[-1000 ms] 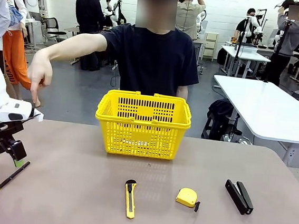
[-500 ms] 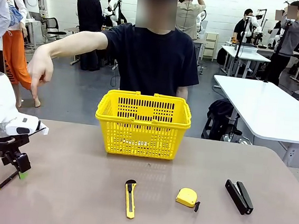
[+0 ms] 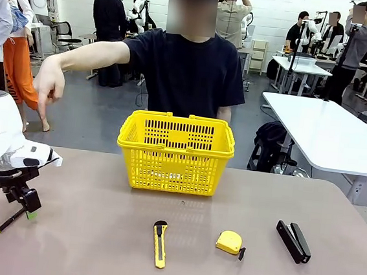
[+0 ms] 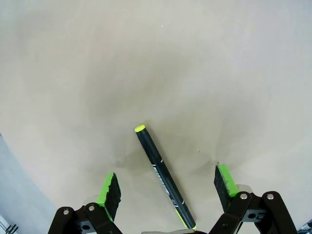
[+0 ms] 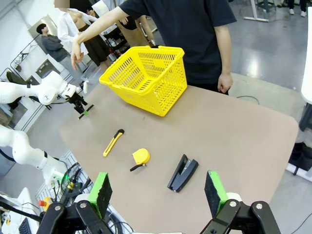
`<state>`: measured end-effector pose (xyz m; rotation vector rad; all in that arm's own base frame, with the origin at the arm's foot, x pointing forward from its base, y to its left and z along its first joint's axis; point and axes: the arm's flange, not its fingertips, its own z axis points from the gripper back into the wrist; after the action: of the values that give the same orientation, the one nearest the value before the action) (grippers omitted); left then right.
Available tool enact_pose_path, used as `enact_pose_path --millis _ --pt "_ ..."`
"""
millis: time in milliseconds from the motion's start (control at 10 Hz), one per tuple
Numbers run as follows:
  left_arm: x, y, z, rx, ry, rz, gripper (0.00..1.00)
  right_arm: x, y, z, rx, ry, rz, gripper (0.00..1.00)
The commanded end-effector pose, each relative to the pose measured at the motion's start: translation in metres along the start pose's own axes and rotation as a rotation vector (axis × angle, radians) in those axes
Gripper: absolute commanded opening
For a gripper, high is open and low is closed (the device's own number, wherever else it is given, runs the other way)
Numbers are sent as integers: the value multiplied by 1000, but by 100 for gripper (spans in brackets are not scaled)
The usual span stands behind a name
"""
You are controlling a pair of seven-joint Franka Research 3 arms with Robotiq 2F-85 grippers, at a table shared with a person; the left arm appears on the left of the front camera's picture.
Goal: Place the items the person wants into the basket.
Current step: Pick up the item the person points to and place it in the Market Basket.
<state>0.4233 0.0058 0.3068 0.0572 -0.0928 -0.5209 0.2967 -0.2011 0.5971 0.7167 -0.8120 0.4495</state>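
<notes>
Pen [image 3: 7,221]: thin round black barrel with a yellow tip, lying flat on the matte grey-brown table [image 3: 94,252] near my left edge, well apart from the yellow lattice basket [image 3: 169,148]. The person's hand [image 3: 48,85] points down toward that side. I judge the pen light, stiff, smooth plastic, apt to roll or skid if touched from one side only. Left gripper [image 4: 166,184]: low over the pen, fingers spread wide, green pads flanking the barrel's rear half, neither touching; the barrel lies aslant between them. Best hold, to my mind: across the barrel near mid-length, pads square to it, closed gently. Right gripper [image 5: 158,190]: fingers wide apart, empty, high above the table. Utility knife [image 3: 159,244]: yellow-and-black, flat-sided, front middle of the table.
</notes>
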Motion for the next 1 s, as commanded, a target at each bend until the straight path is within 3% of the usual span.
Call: enact_pose_path --millis 0,100,200,300,600,700,800,900 --pt "-26 -15 -9 26 -34 10 100 1 -1 0 15 -20 17 100" --pt "-25 -14 -8 39 -34 7 60 1 -1 0 15 -20 17 100" --pt "-25 -16 -9 46 -32 12 43 1 -1 0 15 -20 17 100" --pt "-26 -16 -10 48 -31 12 3 1 -1 0 15 -20 17 100" --pt "-25 -15 -9 52 -32 14 0 1 -1 0 15 -20 17 100" --pt "-26 -16 -9 53 -32 16 10 1 -1 0 15 -20 17 100" --pt "-24 -14 -7 56 -33 14 0 1 -1 0 15 -20 17 100" --pt "-25 -14 -7 56 -34 18 0 1 -1 0 15 -20 17 100"
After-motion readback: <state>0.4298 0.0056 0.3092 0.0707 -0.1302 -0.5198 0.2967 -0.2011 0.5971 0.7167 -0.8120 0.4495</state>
